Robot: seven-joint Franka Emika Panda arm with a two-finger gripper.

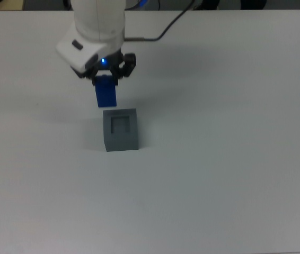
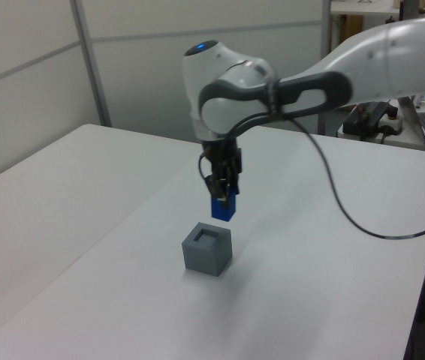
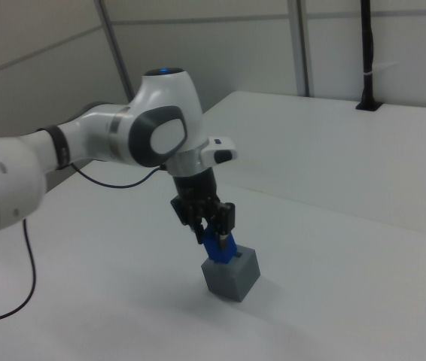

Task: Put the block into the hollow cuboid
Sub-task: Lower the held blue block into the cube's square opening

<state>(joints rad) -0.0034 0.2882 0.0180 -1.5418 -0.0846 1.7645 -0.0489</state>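
Observation:
The bright-blue block [image 1: 106, 95] [image 2: 222, 208] [image 3: 217, 247] hangs in the air, held upright, with my gripper [image 1: 107, 79] [image 2: 221, 189] [image 3: 208, 226] shut on its upper part. The grey hollow cuboid [image 1: 121, 129] [image 2: 208, 249] [image 3: 232, 277] stands on the white table with its square recess facing up. In the left view the block hovers a short way above the cuboid's top, near its far edge. The top view shows the block just beyond the cuboid's far-left corner.
A black cable [image 2: 340, 202] trails from the arm across the white table [image 1: 224, 174]. In the left view a wall panel stands behind the table and a desk with equipment [image 2: 370, 120] sits at the far right.

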